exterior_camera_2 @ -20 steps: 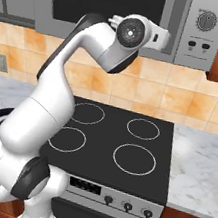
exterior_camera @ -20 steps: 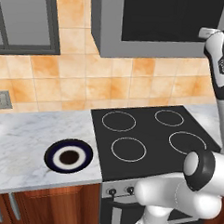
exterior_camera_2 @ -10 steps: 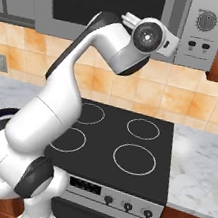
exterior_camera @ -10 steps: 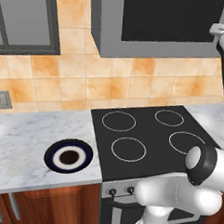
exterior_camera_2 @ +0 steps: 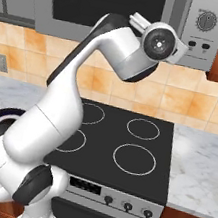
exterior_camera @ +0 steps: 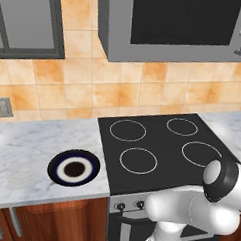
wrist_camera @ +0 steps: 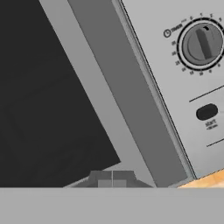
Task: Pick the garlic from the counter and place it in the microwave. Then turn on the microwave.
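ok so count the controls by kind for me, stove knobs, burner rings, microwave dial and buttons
burner rings: 4
stove knobs: 3 in the right base view
microwave dial: 1
microwave buttons: 2 in the right base view
total: 10

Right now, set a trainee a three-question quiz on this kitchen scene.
1. True or false: the door of the microwave is shut.
2. Which thing lies on the counter left of the stovetop? A) plate B) pan C) kettle
3. Fill in: the pincer is held up at the microwave's front, with its jaws ____.

Key
1. True; the dark glass door sits flush in the frame.
2. A, the plate, dark blue with a white ring.
3. Shut; the fingertips meet in the hand view, below the start button.
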Available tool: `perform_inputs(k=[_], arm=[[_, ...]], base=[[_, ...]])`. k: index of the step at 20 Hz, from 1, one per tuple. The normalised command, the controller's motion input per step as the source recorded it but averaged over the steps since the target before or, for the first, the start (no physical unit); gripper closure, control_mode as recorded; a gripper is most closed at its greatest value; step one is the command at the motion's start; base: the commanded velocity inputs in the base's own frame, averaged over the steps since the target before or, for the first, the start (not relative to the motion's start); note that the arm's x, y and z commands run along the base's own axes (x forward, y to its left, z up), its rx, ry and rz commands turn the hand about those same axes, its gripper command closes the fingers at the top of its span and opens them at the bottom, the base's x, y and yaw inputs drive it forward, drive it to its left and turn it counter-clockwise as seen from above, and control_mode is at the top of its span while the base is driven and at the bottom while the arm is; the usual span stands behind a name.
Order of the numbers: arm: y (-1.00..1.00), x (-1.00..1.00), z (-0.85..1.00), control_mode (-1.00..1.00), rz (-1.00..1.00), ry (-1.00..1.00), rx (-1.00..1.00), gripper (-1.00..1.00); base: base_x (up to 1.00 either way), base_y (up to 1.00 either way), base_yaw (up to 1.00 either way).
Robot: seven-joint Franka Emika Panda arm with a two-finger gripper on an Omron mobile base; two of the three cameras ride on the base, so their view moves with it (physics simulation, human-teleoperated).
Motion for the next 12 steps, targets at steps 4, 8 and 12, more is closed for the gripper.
perform_inputs(k=[4,8,12], arm=[[-0.17,-0.16,0.00,-1.00,0.00,0.01,0.08,1.00],[-0.22,-0.04,0.00,-1.00,0.00,0.04,0.11,1.00],[-0.19,0.00,0.00,-1.00,0.00,0.05,0.10,1.00]], base=[[0.00,0.00,0.00],[0.00,0.00,0.00],[0.00,0.00,0.00]])
